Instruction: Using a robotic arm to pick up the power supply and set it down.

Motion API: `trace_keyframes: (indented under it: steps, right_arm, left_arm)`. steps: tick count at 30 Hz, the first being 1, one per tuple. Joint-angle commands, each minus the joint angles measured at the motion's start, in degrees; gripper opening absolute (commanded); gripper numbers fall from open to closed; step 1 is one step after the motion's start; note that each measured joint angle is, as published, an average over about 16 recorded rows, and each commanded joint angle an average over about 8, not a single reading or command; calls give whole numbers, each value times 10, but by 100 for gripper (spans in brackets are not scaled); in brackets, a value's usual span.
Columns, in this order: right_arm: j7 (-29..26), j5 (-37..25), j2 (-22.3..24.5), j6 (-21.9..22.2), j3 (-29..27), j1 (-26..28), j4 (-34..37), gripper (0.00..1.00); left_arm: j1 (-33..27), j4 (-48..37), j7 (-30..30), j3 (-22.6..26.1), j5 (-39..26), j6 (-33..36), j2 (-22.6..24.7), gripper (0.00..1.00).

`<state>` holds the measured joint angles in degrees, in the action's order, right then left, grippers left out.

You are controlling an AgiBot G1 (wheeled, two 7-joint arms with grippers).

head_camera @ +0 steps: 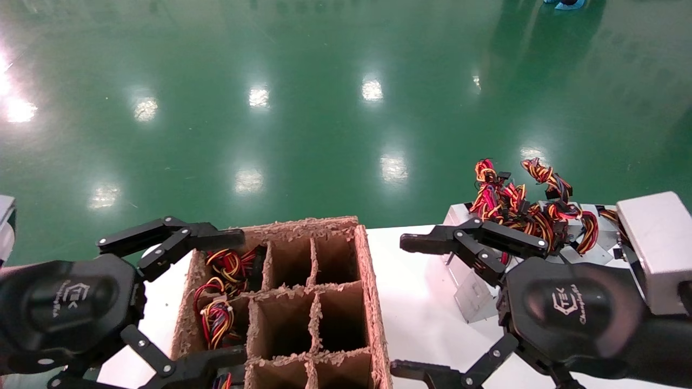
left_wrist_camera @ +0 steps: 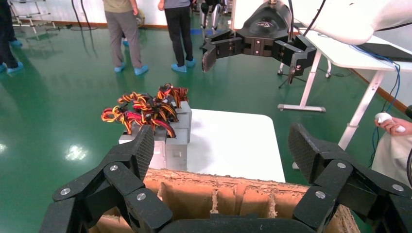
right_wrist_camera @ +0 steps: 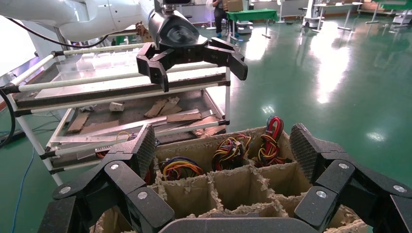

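Several silver-grey power supplies (head_camera: 469, 296) with red, yellow and black wire bundles (head_camera: 519, 205) are stacked at the right of the white table (head_camera: 416, 270). The left wrist view shows the same stack (left_wrist_camera: 170, 143). My right gripper (head_camera: 399, 305) hangs open just in front of the stack, with nothing between its fingers. My left gripper (head_camera: 240, 297) is open and empty over the left side of the brown cardboard divider box (head_camera: 324, 292). Wire bundles (right_wrist_camera: 231, 150) of other supplies stick out of the box's left cells. Each wrist view looks past its own open gripper (left_wrist_camera: 221, 145) (right_wrist_camera: 221, 145) at the box.
The divider box's middle and right cells (head_camera: 338, 313) hold nothing. Green floor lies beyond the table's far edge. People (left_wrist_camera: 121, 34) and a white desk (left_wrist_camera: 340, 53) stand beyond the right arm. A metal rack (right_wrist_camera: 121, 97) with cardboard scraps is behind the left arm.
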<state>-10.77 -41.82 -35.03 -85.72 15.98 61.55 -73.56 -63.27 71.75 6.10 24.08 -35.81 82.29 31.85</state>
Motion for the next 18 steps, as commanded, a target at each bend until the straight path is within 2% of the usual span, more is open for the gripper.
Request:
trace_keyframes:
  steps: [1,18]
  right_arm:
    - [0,0,0,0,0,0,0,100]
    - [-1,-1,0,1,1,0,0,100]
  left_arm:
    - [0,0,0,0,0,0,0,100]
    - [0,0,0,0,0,0,0,100]
